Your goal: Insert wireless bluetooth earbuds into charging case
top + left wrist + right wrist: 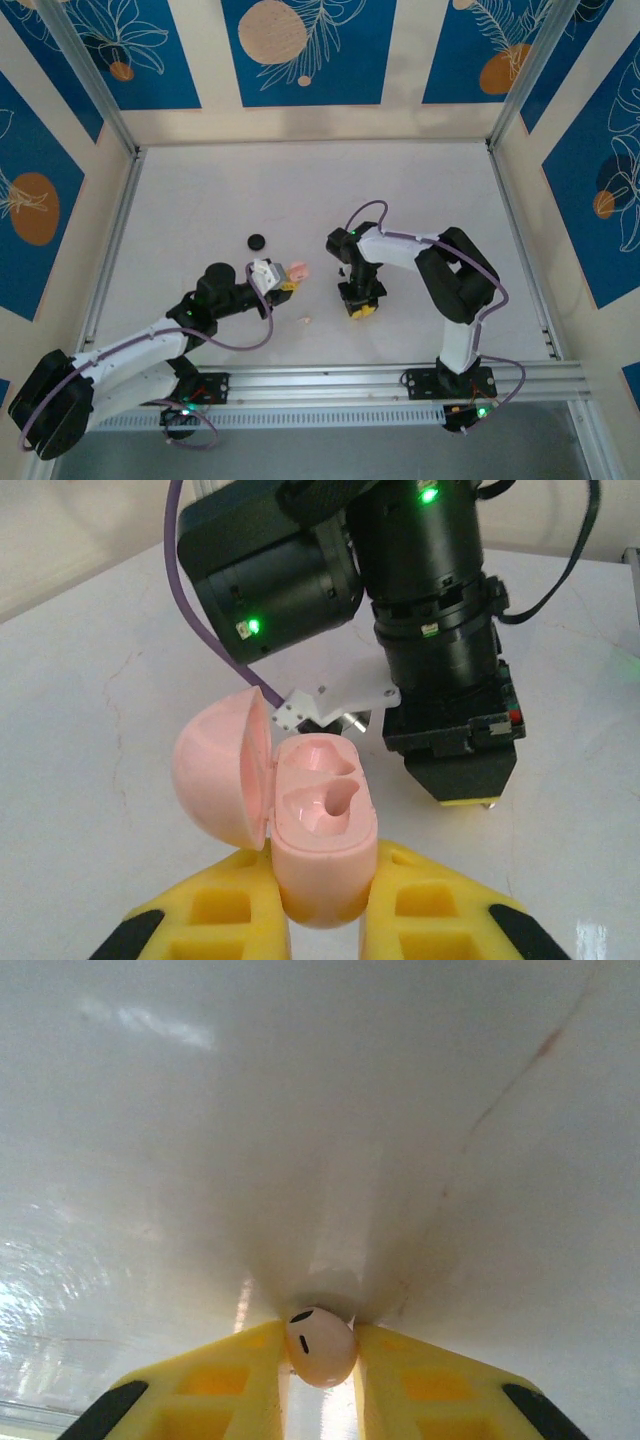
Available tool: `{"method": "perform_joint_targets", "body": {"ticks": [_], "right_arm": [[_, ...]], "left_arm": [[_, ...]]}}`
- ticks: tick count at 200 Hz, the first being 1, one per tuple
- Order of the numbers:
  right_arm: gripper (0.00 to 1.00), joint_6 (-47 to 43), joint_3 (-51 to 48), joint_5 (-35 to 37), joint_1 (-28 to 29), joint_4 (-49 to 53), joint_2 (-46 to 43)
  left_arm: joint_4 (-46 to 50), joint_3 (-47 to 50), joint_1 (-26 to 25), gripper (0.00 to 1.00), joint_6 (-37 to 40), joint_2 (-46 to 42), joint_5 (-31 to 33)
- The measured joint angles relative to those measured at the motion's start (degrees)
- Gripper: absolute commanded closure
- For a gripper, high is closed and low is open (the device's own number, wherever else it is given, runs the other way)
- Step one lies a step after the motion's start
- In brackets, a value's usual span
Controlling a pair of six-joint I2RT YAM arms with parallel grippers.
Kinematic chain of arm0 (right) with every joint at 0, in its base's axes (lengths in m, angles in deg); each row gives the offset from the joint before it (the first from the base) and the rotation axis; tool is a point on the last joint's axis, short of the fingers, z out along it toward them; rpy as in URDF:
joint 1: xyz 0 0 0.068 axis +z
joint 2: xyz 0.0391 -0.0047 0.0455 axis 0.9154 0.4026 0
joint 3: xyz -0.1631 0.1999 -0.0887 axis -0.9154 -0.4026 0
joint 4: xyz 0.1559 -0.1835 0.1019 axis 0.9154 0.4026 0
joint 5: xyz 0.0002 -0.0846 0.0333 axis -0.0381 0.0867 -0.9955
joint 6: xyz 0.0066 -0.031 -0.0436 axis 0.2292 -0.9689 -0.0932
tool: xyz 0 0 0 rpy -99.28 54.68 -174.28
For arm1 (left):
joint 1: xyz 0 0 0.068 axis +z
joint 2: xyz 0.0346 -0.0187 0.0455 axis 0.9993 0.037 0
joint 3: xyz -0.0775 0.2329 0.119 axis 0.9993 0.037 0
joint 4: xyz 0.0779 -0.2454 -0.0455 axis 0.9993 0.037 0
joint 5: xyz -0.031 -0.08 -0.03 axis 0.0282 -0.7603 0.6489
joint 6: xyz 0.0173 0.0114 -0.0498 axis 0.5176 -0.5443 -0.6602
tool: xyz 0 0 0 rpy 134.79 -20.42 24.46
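**Top view.** The left gripper (286, 284) is clamped on the pink case (298, 270), which projects from its fingertips toward 2 o'clock. The right gripper (360, 308) points down at the table (250, 190), near the pink case at about 4 o'clock from it and apart from it. A black case (257, 241) lies closed on the table at 10 o'clock from the pink case. A pale speck (307, 320) lies at 6 o'clock from the pink case; it is too small to identify.

**Left wrist view.** The pink case (320, 815) stands between the yellow fingers (235, 905) of the left gripper (322, 880), held by the lower part of its base. Its lid (225, 770) is hinged open toward 9 o'clock. Two moulded wells face the camera. The right gripper (463, 795) hangs at 2 o'clock from the case, tips down and just above the table, clear of the case.

**Right wrist view.** The right gripper (320, 1338) is closed on a pink bud (322, 1345), with a yellow finger (240, 1370) pressed against each flank. The rounded body of the bud sits at the fingertips, at 12 o'clock from the gap between the fingers. The bud has two small dark marks on its surface. The tips are close to the table; whether the bud touches it cannot be told.
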Motion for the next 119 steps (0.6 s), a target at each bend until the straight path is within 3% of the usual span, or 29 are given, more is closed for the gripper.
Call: {"method": "perform_joint_targets", "body": {"ticks": [47,119], "right_arm": [[0.79,-1.2,-4.9,6.0,1.5,-8.3,-7.3],[0.79,-6.3,-17.2,12.5,2.6,-27.6,-27.9]], "left_arm": [[-0.5,0.0,0.0,0.86,-0.1,5.5,-0.9],[-7.0,-0.2,-0.2,0.87,-0.9,15.1,-3.8]]}}
